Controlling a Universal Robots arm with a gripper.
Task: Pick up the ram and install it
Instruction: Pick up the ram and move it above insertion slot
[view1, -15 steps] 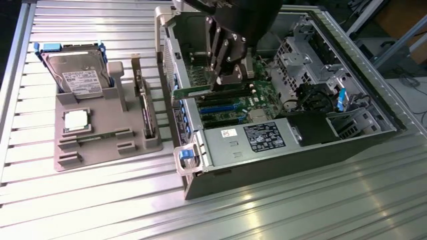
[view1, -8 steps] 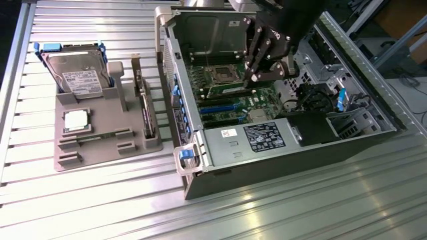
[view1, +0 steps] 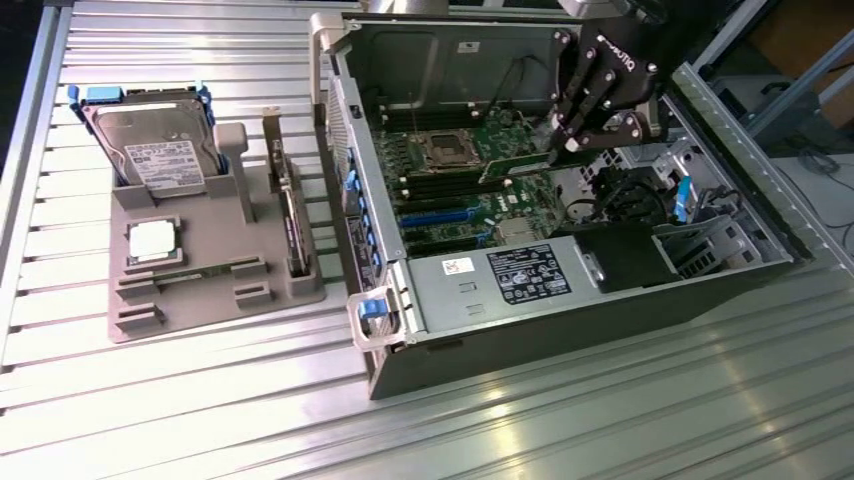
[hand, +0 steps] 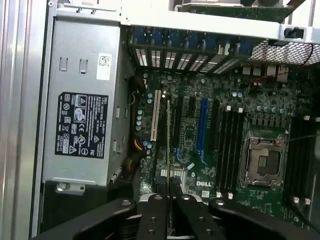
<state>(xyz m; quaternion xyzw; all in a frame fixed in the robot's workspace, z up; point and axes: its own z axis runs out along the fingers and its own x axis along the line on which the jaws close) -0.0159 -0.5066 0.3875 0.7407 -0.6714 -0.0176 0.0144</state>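
We are pinching the ram (view1: 514, 165) edge-on between the gripper's (view1: 567, 140) nearly closed fingers, over the motherboard (view1: 514, 205) inside the open computer case (view1: 561, 320). The processor socket (view1: 441, 150) and power supply (view1: 514, 275), its label unreadable, are sitting near the gripper; the arm is angling steeply downward.

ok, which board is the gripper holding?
The ram: thin green stick clamped in the gripper over the motherboard. The wider card stands in the tray outside the case.
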